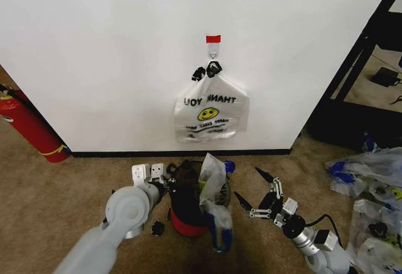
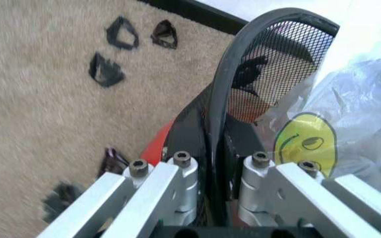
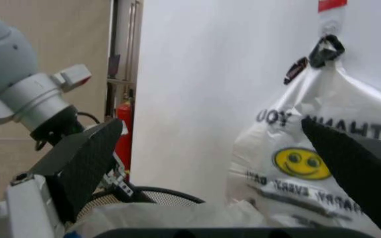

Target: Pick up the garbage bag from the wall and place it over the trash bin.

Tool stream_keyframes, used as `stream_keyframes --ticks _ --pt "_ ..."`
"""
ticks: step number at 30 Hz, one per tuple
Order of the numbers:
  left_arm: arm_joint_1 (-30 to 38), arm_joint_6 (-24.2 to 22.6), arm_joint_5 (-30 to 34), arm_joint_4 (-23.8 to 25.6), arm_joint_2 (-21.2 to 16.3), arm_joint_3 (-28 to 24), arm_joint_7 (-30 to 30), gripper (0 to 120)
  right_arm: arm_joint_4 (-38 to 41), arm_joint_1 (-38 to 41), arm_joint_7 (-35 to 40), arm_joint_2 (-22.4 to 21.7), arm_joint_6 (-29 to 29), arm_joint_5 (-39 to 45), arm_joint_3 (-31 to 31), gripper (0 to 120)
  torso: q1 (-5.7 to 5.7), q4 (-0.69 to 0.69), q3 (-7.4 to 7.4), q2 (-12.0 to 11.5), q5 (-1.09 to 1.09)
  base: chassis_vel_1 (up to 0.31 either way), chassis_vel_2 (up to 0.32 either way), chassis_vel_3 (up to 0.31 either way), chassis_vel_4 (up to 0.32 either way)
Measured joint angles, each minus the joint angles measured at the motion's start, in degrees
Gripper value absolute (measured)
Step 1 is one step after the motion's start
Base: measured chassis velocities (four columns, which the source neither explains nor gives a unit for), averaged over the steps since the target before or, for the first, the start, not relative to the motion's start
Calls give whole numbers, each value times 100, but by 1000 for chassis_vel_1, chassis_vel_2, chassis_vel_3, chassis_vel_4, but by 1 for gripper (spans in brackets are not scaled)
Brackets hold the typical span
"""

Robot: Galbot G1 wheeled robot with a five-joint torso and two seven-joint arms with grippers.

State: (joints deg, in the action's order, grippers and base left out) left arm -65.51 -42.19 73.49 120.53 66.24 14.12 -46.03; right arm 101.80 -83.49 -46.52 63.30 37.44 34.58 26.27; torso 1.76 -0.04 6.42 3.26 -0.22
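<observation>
- Garbage bag (image 1: 212, 189), thin translucent plastic with blue tabs low on it, stands crumpled in and over the trash bin (image 1: 186, 214) on the carpet just in front of me; my left wrist view shows its yellow smiley face pressed against the bin's mesh.
- Trash bin is black wire mesh with a red base, close to the black baseboard of the wall (image 1: 113, 48).
- My left claw (image 1: 149, 173) sits at the bin's left side, and its jaws straddle the bin's black rim (image 2: 220, 114): one jaw outside, one inside, close on the rim.
- My right claw (image 1: 254, 193) hovers to the right of the bag, jaws spread wide, holding nothing and clear of the plastic.
- A second smiley bag (image 1: 211, 114), printed THANK YOU, hangs by black clips from the small hook (image 1: 213, 53) under a red tape strip (image 1: 213, 38).
- A red fire extinguisher (image 1: 28, 126) leans by the wall on my far left.
- Small black clips (image 2: 121, 34) lie scattered on the carpet beside the bin.
</observation>
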Motion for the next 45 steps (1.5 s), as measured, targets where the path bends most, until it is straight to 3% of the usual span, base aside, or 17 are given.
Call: stream_keyframes --ticks 5,13,18,21,23,26,30,32,36,39,41,45 --pt "-287 6 -59 1 395 300 31 5 53 -72 -68 -35 1 -4 46 100 0 -1 0 0 0 0 0 0 0" --pt "-736 402 -955 -331 749 352 992 5 162 -328 -217 -156 108 -3 170 100 0 -2 0 0 -1 0 0 0 0" --pt "-856 199 -1469 -317 782 387 1590 12 205 -372 -279 -178 115 -3 165 100 0 -2 0 0 -1 0 0 0 0" --pt "-891 222 -1869 -333 672 334 1953 22 180 -338 -318 -169 116 -14 142 100 0 -2 0 0 -1 0 0 0 0" --pt "-971 499 -2508 -372 482 256 2424 33 125 -275 -338 -138 113 -46 87 100 0 -1 0 0 -1 0 0 0 0" --pt "-1033 673 -2897 -306 314 245 2677 42 81 -213 -342 -133 96 -56 46 100 0 -1 1 -1 -2 0 0 0 0" --pt "-1069 1599 -4083 -66 95 190 3084 58 -47 -100 -344 -146 72 -60 34 100 1 -1 1 -1 -2 0 0 0 0" --pt "-1114 1824 -4431 215 -5 113 3387 65 -161 -64 -335 -162 59 -70 41 100 0 -1 1 -1 -2 0 0 0 0" --pt "-1175 1767 -4575 775 -240 -265 3950 78 -409 -76 240 -275 -151 -568 76 100 0 -1 0 -1 0 0 0 0 0" --pt "-962 1362 -4563 918 -610 -862 4188 91 -538 -172 1103 -455 -348 -1326 98 100 0 -3 0 -1 -1 0 0 0 0" --pt "-910 1279 -4555 917 -684 -967 4190 94 -543 -185 1197 -474 -358 -1389 106 100 0 -4 0 -1 -2 0 0 0 0" --pt "-410 971 -4695 595 -1253 -1770 4199 100 -507 -260 1701 -558 -385 -1686 187 100 0 -2 0 -1 -2 0 0 0 0"
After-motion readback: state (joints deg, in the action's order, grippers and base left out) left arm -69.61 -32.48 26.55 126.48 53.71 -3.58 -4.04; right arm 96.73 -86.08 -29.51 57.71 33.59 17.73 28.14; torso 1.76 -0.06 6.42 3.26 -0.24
